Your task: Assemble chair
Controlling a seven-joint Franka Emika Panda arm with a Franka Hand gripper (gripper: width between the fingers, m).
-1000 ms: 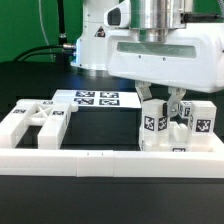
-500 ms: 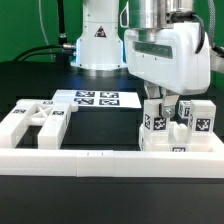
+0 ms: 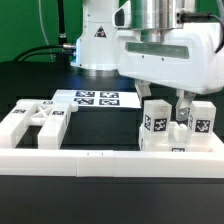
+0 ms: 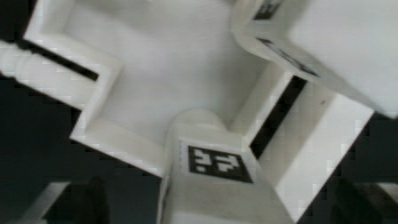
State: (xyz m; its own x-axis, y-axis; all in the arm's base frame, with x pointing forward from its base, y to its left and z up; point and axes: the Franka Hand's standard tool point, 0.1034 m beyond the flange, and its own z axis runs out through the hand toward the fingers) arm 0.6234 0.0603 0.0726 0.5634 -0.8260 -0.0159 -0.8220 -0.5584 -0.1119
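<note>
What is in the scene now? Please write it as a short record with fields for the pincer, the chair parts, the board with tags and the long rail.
pincer: open, fingers lowered among the upright blocks; no part seems to be held
upright blocks: white, tagged, standing close together at the exterior view's right
flat pieces: white, tagged, lying at the exterior view's left
marker board: lying flat behind the parts, nothing on it
rail: long, plain white, running across the front
</note>
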